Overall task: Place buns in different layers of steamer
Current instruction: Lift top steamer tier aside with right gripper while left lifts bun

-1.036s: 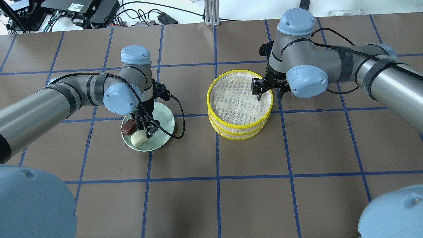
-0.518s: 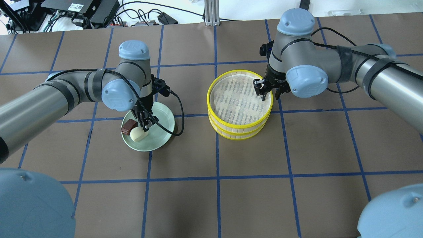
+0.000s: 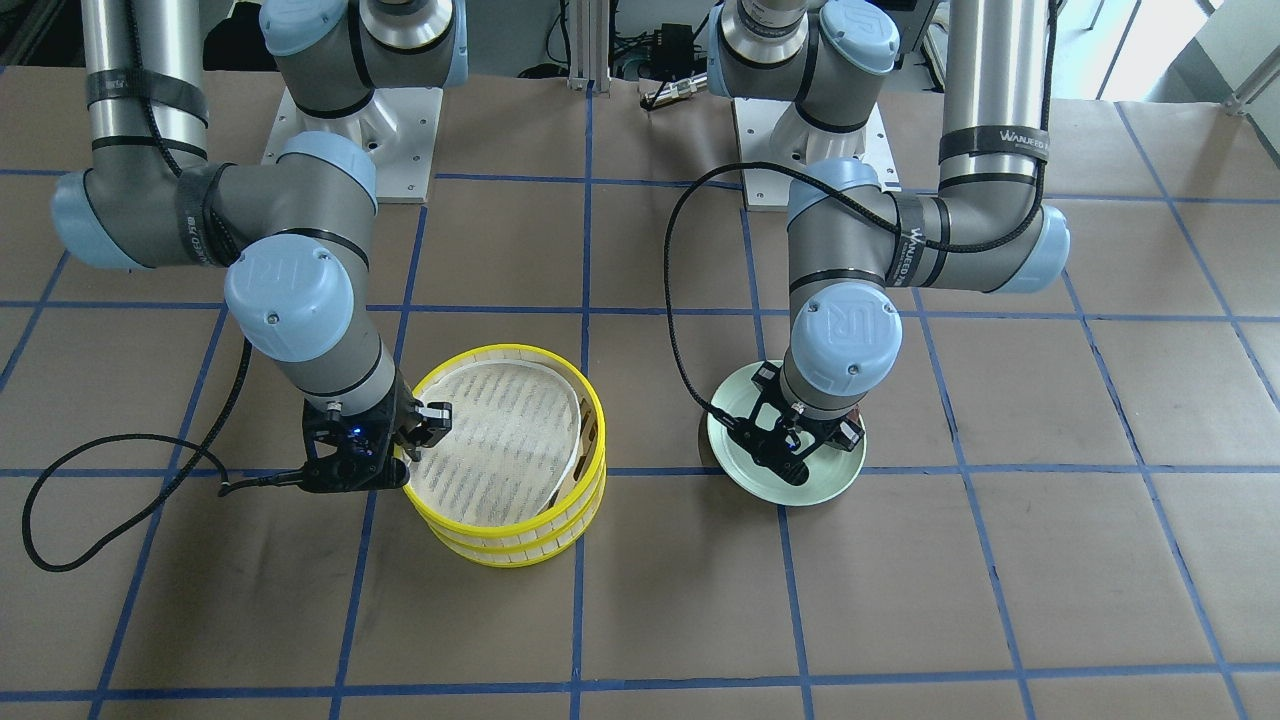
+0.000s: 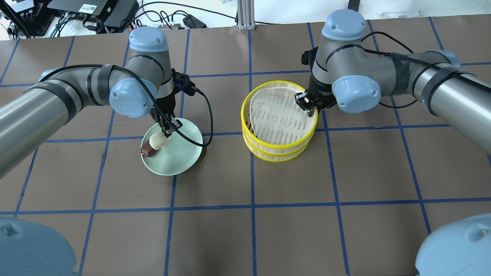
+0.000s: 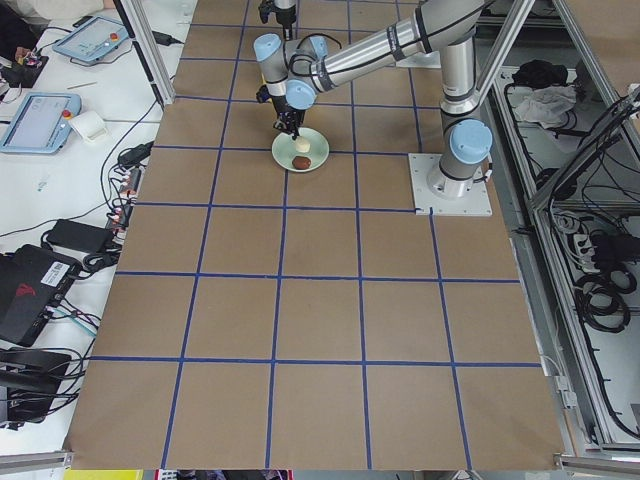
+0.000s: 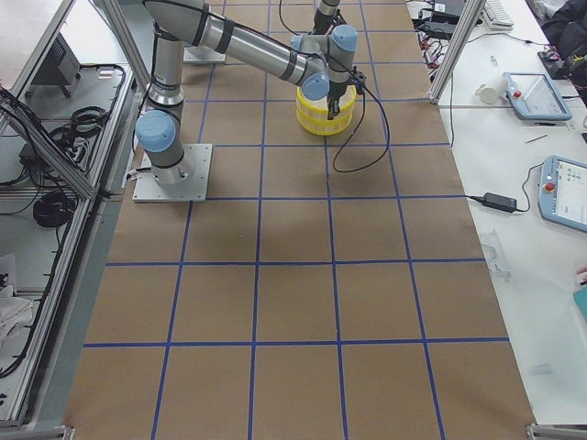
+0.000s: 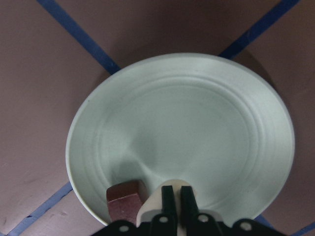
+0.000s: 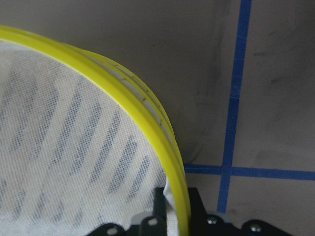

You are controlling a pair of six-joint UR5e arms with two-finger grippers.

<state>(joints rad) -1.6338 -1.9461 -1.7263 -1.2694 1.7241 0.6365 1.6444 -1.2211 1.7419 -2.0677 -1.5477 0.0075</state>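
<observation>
Step in hand: two jobs at once. I'm lifting one bun off the plate while I start opening the steamer (image 4: 279, 150).
Left end effector (image 4: 167, 131): clenched on the cream-white bun (image 4: 158, 142), pinching its far edge. By the wrist view the bun hangs clear above the pale green plate (image 4: 180, 161).
Right end effector (image 4: 310, 109): clamped across the yellow rim of the top layer (image 4: 256, 138) at its far right, with one finger inside and one outside.
Top layer: looks flat on the lower layer (image 4: 278, 158), so I judge the lift-off hasn't begun yet.
Other bun: the reddish-brown bun (image 4: 147, 151) sits at the plate's left rim, just under the white one. Contact between them I can't tell.
Where things are: the plate is left of centre on the table (image 4: 245, 234), and the steamer is right of centre, well apart from the plate.
Next move: raise the top layer straight up and carry it aside so the lower layer is exposed, then bring the white bun across and set it down inside.
Watch for: the mesh liner (image 4: 276, 115) is loose whitish cloth, and a corner seems caught in my right grip. It could drag or bunch.
Materials: the bun is smooth, rounded and likely soft, so I'm going easy on the squeeze. The brown bun looks blockier. The plate is glossy with faint rings. The steamer has hard yellow rims and pale slatted sides.
</observation>
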